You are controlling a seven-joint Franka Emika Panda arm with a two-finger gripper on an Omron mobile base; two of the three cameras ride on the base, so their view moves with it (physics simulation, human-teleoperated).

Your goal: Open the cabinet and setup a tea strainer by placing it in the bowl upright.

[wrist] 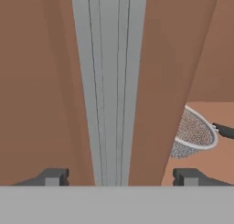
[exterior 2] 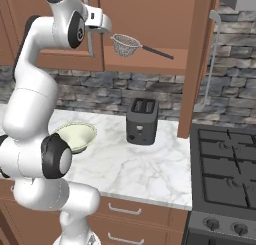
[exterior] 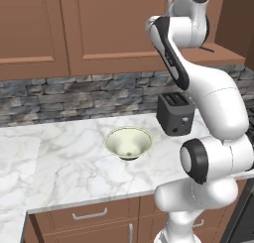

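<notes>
Your fingers [wrist: 121, 176] stand wide apart, one on each side of the long silver bar handle [wrist: 109, 86] of the left door of the cabinet [exterior 2: 145, 19]. The handle runs between them, but they are not pressing on it. In the right base view the hand is up at the wall cabinet, at this left door. The right door [exterior 2: 196, 59] is already swung out, and you see it edge-on with its own handle [exterior 2: 213, 54].

The tea strainer [exterior 2: 125, 44] lies on the cabinet shelf, its mesh basket just beside your hand and its dark handle pointing to the right. In the hand view the basket shows past the edge of the door.

The bowl [exterior: 128, 143] stands upright on the marble surface [exterior: 64, 162] below, with nothing inside. The black toaster [exterior: 175, 113] stands near it, on the right.
</notes>
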